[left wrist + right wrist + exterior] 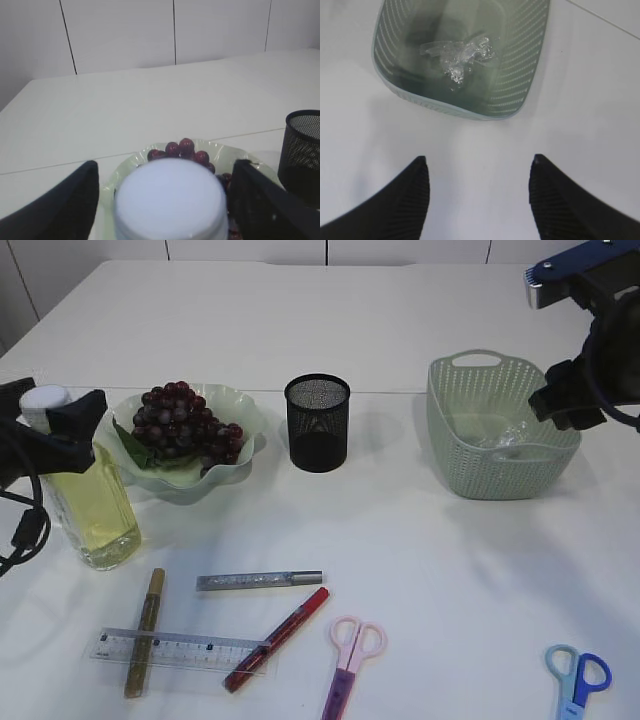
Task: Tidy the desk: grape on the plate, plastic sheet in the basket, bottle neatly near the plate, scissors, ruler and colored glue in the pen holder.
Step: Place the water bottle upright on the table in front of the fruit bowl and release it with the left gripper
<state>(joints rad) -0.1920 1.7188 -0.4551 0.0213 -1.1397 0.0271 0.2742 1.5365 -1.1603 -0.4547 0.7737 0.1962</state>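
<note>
A bottle (95,505) of yellow liquid with a white cap (170,200) stands upright just left of the plate (242,412). My left gripper (166,162) is open, one finger on each side of the cap with gaps showing. The grape bunch (180,425) lies on the plate. The crumpled plastic sheet (457,52) lies inside the green basket (480,475). My right gripper (479,160) hangs open and empty over bare table beside the basket. The black mesh pen holder (317,425) stands mid-table. Near the front lie a clear ruler (180,650), pink scissors (350,660), blue scissors (578,680), and gold (146,630), silver (258,580) and red (278,638) glue pens.
The right arm (590,340) hovers at the basket's right rim. The gold and red glue pens overlap the ruler. Bare white table stretches between the pen holder and basket and behind them.
</note>
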